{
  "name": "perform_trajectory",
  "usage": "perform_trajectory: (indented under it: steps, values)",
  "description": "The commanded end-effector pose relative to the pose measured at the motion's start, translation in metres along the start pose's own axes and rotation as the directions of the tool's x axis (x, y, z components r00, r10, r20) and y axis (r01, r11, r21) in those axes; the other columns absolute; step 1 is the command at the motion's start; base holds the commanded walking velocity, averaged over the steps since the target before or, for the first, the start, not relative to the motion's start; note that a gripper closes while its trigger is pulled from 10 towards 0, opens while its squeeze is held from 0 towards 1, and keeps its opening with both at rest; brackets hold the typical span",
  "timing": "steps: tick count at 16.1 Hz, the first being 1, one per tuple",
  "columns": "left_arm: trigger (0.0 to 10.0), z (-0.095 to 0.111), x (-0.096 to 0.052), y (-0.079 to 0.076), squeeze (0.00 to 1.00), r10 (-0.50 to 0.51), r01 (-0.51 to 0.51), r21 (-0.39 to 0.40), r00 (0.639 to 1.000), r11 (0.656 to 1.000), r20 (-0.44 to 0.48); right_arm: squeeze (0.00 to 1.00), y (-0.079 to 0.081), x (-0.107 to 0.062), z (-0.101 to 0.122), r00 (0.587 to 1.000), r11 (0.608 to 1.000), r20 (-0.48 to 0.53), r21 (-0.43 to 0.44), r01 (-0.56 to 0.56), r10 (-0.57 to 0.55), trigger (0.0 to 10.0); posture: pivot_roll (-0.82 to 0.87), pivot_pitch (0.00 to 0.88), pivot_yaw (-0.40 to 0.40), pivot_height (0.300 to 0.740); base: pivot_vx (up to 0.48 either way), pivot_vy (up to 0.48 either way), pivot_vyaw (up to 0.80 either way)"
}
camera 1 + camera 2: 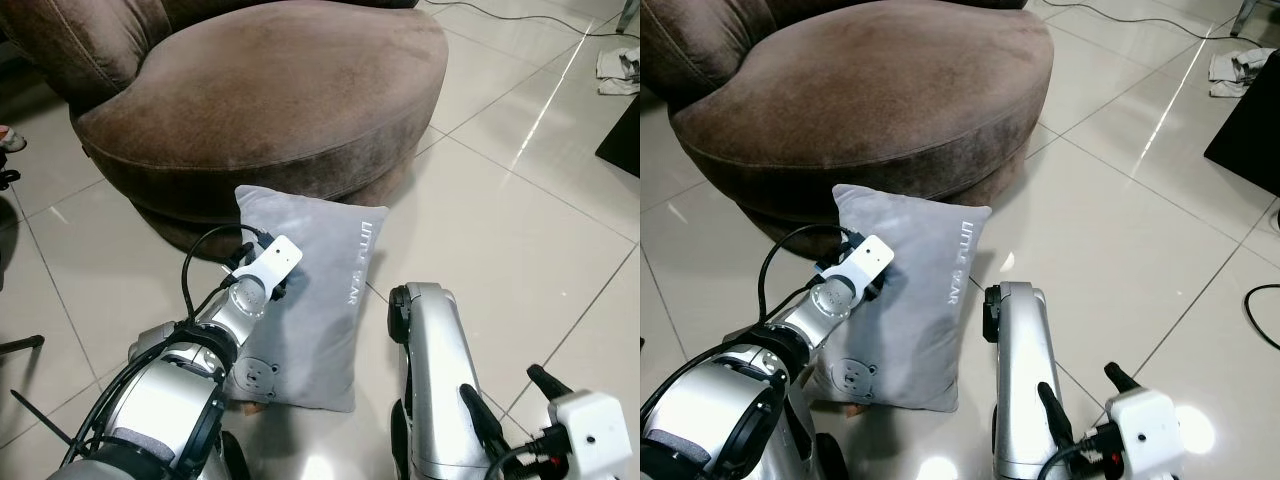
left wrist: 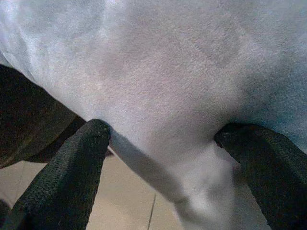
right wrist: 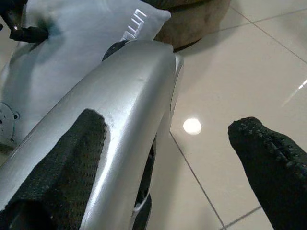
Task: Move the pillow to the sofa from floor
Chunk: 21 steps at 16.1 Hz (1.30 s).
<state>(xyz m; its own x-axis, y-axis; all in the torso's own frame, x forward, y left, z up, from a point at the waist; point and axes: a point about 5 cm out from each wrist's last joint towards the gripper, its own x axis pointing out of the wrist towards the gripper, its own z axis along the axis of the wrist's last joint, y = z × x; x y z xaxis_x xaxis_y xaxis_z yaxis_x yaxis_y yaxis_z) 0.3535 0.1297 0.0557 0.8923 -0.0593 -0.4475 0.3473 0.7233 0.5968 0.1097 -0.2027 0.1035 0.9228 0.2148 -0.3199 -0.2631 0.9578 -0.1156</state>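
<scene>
Glossy pale floor tiles (image 1: 520,200) spread in front of a big brown sofa (image 1: 270,90) when I looked through the left eye. A grey pillow (image 1: 320,300) stood on edge on the floor, leaning against the sofa's base, with lettering down one side and a small bear printed near its lower corner. My left gripper (image 1: 283,287) was pressed into the pillow's face, its wrist housing hiding the fingers. Through the right eye I got the same scene, with my right arm (image 1: 1020,380) folded low beside the pillow and its wrist camera box near the bottom corner.

At the left wrist, grey fabric bulged between the two black fingers (image 2: 67,177), which were spread with a fold of pillow pinched between them, so I judged it to be gripping the pillow. At the right wrist, the right gripper (image 3: 168,163) stood wide apart, holding nothing, looking at my own silver forearm.

By my reckoning the grasp was made; lifting and setting the pillow on the seat remained.
</scene>
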Motion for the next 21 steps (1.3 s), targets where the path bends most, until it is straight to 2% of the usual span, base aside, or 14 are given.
perform_trajectory:
  steps: [1, 2, 4, 5, 6, 7, 9, 10, 11, 12, 13, 14, 16, 21]
  values:
    - [10.0, 0.013, 0.001, 0.002, 0.0, 0.004, -0.004, -0.008, 0.999, 1.0, 0.047, 0.0, -0.005, 0.0, -0.028, 0.986, 0.999, -0.165, 0.029, 0.025, -0.02, 10.0, -0.56, 0.189, 0.094, 0.31, 0.0, 0.0, 0.0]
    - [10.0, 0.013, 0.001, -0.001, 0.0, 0.001, -0.002, 0.019, 0.998, 1.0, 0.055, 0.0, -0.004, 0.003, -0.029, 0.986, 1.0, -0.164, 0.028, 0.014, -0.009, 10.0, -0.56, 0.184, 0.091, 0.31, 0.0, 0.0, 0.0]
    - [10.0, 0.014, 0.001, -0.001, 0.0, 0.045, -0.056, 0.147, 0.996, 0.987, 0.079, 0.0, -0.005, 0.004, -0.029, 0.986, 1.0, -0.166, 0.026, 0.01, -0.005, 10.0, -0.56, 0.177, 0.087, 0.31, 0.0, 0.0, 0.0]
    - [10.0, 0.016, 0.001, -0.004, 0.26, 0.023, -0.034, 0.136, 0.997, 0.99, 0.08, 0.0, -0.007, 0.003, -0.029, 0.986, 1.0, -0.168, 0.021, 0.012, -0.008, 10.0, -0.56, 0.174, 0.085, 0.31, 0.0, 0.0, 0.0]
    - [10.0, 0.017, 0.001, -0.005, 0.26, 0.01, -0.02, 0.128, 0.997, 0.992, 0.08, 0.0, -0.008, 0.002, -0.029, 0.985, 1.0, -0.17, 0.019, 0.014, -0.011, 10.0, -0.57, 0.171, 0.085, 0.31, 0.0, 0.0, 0.0]
    - [10.0, 0.018, 0.001, -0.007, 0.28, -0.008, 0.001, 0.086, 0.997, 0.996, 0.077, 0.0, -0.011, -0.004, -0.029, 0.984, 1.0, -0.18, 0.01, 0.011, -0.009, 10.0, -0.57, 0.169, 0.088, 0.31, 0.0, 0.0, 0.0]
    - [10.0, 0.022, 0.001, -0.007, 0.2, -0.013, 0.008, 0.073, 0.997, 0.997, 0.077, 0.0, -0.05, -0.034, -0.028, 0.973, 0.999, -0.227, -0.025, 0.037, -0.042, 10.0, -0.58, 0.163, 0.086, 0.31, 0.0, 0.0, 0.0]
    - [10.0, 0.025, 0.002, -0.005, 0.19, -0.006, 0.001, 0.057, 0.997, 0.998, 0.079, 0.0, -0.068, -0.043, -0.023, 0.97, 0.996, -0.235, -0.063, 0.056, -0.069, 10.0, -0.59, 0.16, 0.084, 0.31, 0.0, 0.0, 0.0]
    - [10.0, 0.026, 0.002, -0.005, 0.19, -0.004, 0.0, 0.047, 0.997, 0.999, 0.08, 0.0, -0.075, -0.045, -0.019, 0.97, 0.995, -0.231, -0.08, 0.064, -0.081, 10.0, -0.59, 0.16, 0.084, 0.31, 0.0, 0.0, 0.0]
    - [10.0, 0.029, 0.002, -0.001, 1.0, 0.023, -0.028, 0.054, 0.996, 0.998, 0.087, 0.0, -0.085, -0.044, -0.01, 0.972, 0.991, -0.211, -0.111, 0.078, -0.1, 10.0, -0.6, 0.154, 0.083, 0.31, 0.0, 0.0, 0.0]
    - [10.0, 0.029, 0.003, 0.002, 1.0, 0.042, -0.045, 0.034, 0.995, 0.998, 0.087, 0.0, -0.087, -0.041, -0.005, 0.975, 0.988, -0.2, -0.137, 0.066, -0.093, 10.0, -0.6, 0.15, 0.081, 0.31, 0.0, 0.0, 0.0]
    - [10.0, 0.029, 0.002, 0.0, 1.0, 0.016, -0.015, -0.014, 0.997, 1.0, 0.081, 0.0, -0.087, -0.041, -0.005, 0.976, 0.99, -0.201, -0.132, 0.056, -0.082, 10.0, -0.6, 0.149, 0.079, 0.31, 0.0, 0.0, 0.0]
    - [10.0, 0.028, 0.003, -0.001, 1.0, 0.009, -0.005, -0.06, 0.997, 0.998, 0.075, 0.0, -0.087, -0.043, -0.006, 0.975, 0.99, -0.21, -0.129, 0.048, -0.075, 10.0, -0.61, 0.152, 0.077, 0.31, 0.0, 0.0, 0.0]
    - [10.0, 0.029, 0.003, 0.0, 1.0, 0.007, 0.002, -0.135, 0.998, 0.991, 0.067, 0.0, -0.086, -0.042, -0.007, 0.974, 0.992, -0.215, -0.117, 0.045, -0.07, 10.0, -0.61, 0.159, 0.073, 0.31, 0.0, 0.0, 0.0]
